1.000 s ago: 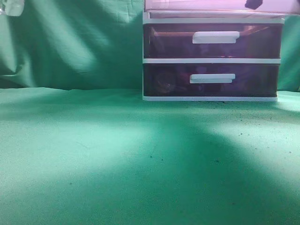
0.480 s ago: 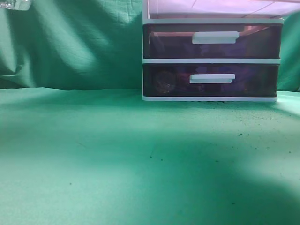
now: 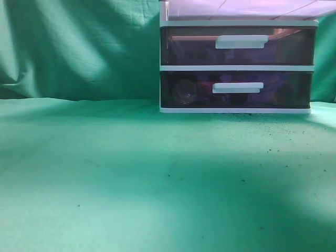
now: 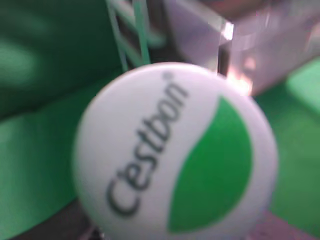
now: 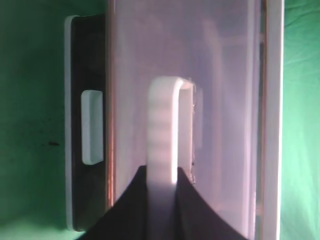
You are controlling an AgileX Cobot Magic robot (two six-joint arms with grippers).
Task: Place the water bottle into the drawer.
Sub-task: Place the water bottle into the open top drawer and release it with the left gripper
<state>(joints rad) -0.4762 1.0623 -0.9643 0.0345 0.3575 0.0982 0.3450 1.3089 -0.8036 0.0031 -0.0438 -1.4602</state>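
The water bottle's white cap (image 4: 175,150), printed "C'estbon" with a green patch, fills the left wrist view; the bottle body and my left gripper's fingers are hidden behind it. The bottle hangs in the air near the drawer unit (image 4: 260,55). Neither the bottle nor either gripper shows in the exterior view. My right gripper (image 5: 162,182) is shut on the white handle (image 5: 164,125) of the translucent top drawer (image 5: 225,100). That drawer is pulled out; its underside (image 3: 236,8) shows at the top of the exterior view.
The drawer unit stands at the back right on the green cloth (image 3: 131,173). Its middle drawer (image 3: 241,41) and bottom drawer (image 3: 237,87) are closed, with dark items inside. A green cloth backdrop (image 3: 79,47) hangs behind.
The bottle at the exterior view's top left corner has moved out of view. The dark gripper tip at the top right is gone too. The top drawer has slid further out.
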